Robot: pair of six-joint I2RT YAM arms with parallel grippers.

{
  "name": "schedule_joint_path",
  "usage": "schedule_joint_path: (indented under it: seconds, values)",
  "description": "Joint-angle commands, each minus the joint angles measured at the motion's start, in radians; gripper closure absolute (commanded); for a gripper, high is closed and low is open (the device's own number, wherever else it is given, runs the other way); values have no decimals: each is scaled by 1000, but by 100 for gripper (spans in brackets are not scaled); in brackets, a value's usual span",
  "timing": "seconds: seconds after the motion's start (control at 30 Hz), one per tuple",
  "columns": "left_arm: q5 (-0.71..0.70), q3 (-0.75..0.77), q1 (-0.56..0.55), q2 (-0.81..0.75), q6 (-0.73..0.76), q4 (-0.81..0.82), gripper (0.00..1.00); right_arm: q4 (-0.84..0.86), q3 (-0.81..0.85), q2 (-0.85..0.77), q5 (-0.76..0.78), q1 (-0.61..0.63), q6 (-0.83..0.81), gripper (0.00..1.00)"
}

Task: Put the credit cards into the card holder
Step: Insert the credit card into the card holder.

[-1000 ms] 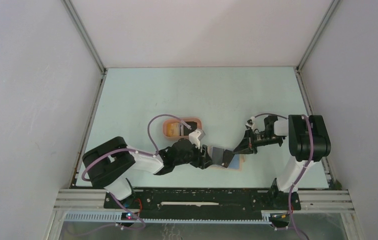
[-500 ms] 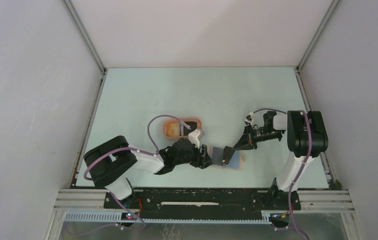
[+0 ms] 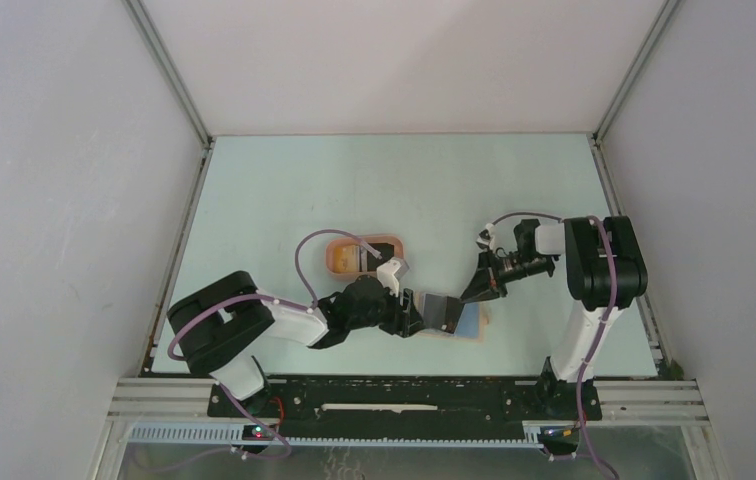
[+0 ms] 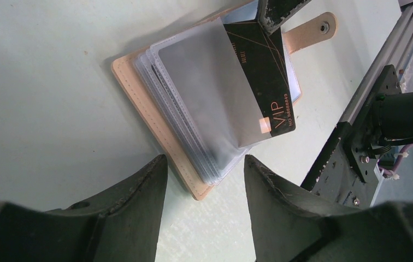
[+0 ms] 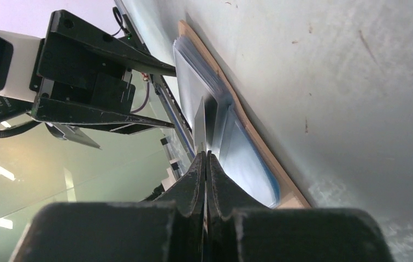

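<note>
Arms in black meet low over a pale green bench (image 3: 354, 180), close to the middle of its near edge. The left arm (image 3: 284, 325) lies almost flat and stretches rightward from its base. The left end effector (image 3: 412, 315) is spread wide, and the near corner of the card holder (image 3: 457, 322) sits between its fingertips; whether they touch it cannot be told. The right arm (image 3: 599, 265) rises from its base, bends sharply at the elbow and slopes down to the left. The right end effector (image 3: 474, 292) is pressed together, pinching the top edge of a black card (image 4: 261, 71) printed "VIP".

The card holder lies open on the bench, its clear sleeves (image 4: 199, 93) fanned upward and its snap tab (image 4: 311, 30) pointing away from the left arm. The black card sits partway inside the top sleeve, its lower corner sticking out.

A salmon-pink tray (image 3: 329, 255) sits just behind the left wrist, toward the bench's middle, with something yellow-orange (image 3: 346, 260) inside.
</note>
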Motion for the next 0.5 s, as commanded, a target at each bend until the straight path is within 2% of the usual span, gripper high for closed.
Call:
schedule_joint_path:
  seconds: [0.0,0.47]
  values:
    - [14,10,6,8,0,15,41,-19,30,0,24,13,-41,94]
    - [14,-4,6,-1,-1,16,42,-24,62,4,54,35,-46,91]
